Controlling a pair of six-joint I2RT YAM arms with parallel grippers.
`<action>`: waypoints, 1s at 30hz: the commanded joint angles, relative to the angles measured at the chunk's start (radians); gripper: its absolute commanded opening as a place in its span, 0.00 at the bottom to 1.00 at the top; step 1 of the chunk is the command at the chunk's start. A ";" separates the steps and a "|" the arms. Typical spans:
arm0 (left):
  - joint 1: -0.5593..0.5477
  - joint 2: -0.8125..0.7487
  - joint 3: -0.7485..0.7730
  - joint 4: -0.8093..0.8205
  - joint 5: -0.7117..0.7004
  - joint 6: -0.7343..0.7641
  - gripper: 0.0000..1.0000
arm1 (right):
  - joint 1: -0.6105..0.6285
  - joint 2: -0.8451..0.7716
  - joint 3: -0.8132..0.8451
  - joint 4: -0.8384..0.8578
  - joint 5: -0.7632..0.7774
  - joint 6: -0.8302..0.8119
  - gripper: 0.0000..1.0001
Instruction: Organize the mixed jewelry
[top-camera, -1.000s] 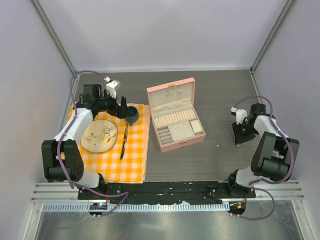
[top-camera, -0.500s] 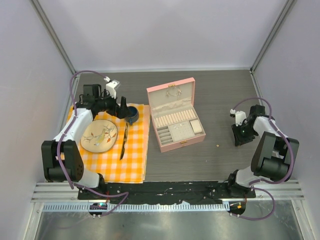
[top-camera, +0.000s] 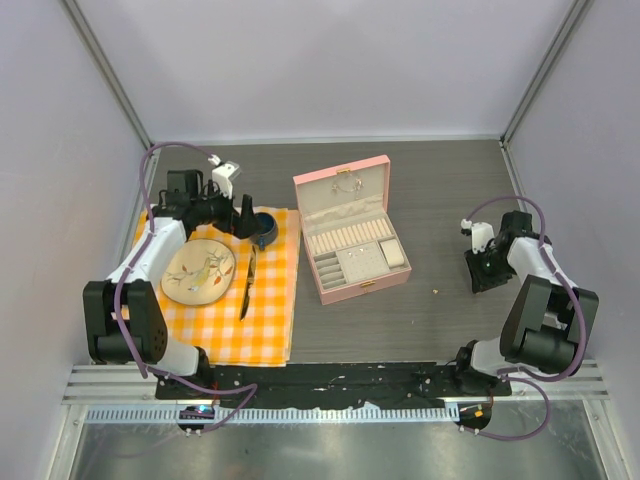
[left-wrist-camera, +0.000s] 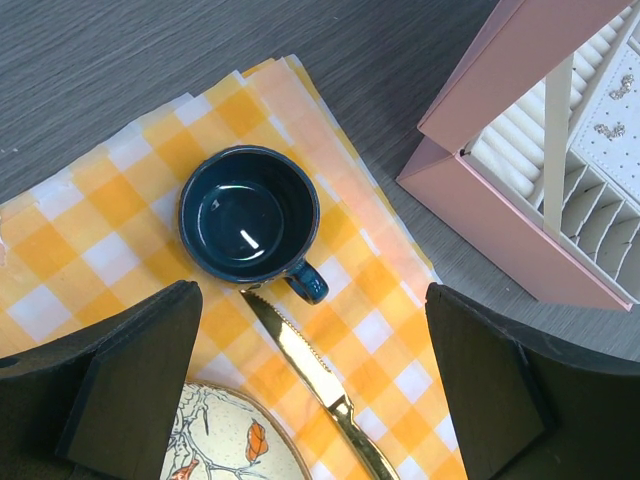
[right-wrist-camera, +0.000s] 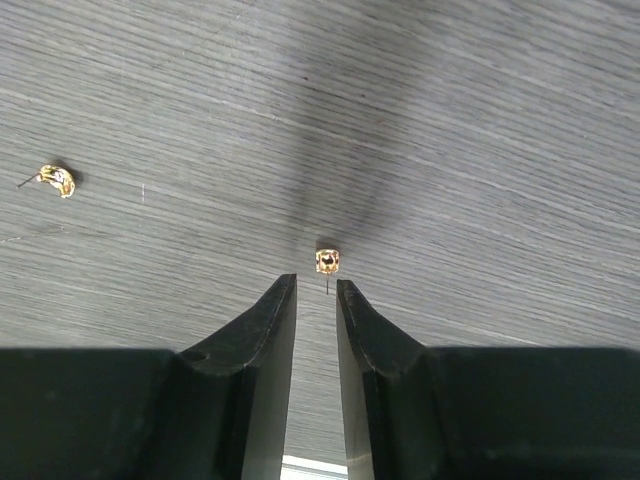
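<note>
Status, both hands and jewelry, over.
Left hand open over blue cup. Right hand narrowly open, gold earring just ahead, not gripped. Second earring apart; path clear.

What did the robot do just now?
The right arm swung a little, and its fingers closed in slightly around a tiny gold earring on the table, not gripping it yet. The left arm, cup and pink box stayed put.

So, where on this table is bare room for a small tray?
The table is bare on the near side of the pink box and behind it. Between box and right claw it is free except an earring at the tips and a second earring nearby. The checked cloth is crowded: plate, knife, cup.
</note>
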 joint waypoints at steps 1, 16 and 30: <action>0.007 -0.042 -0.005 0.030 0.003 0.010 1.00 | -0.005 -0.043 -0.002 -0.016 0.012 -0.019 0.28; 0.007 -0.044 -0.017 0.040 0.000 0.010 1.00 | -0.005 -0.026 -0.014 -0.005 0.012 -0.020 0.26; 0.007 -0.032 -0.025 0.051 -0.003 0.010 1.00 | -0.005 0.015 -0.011 0.027 0.016 -0.009 0.22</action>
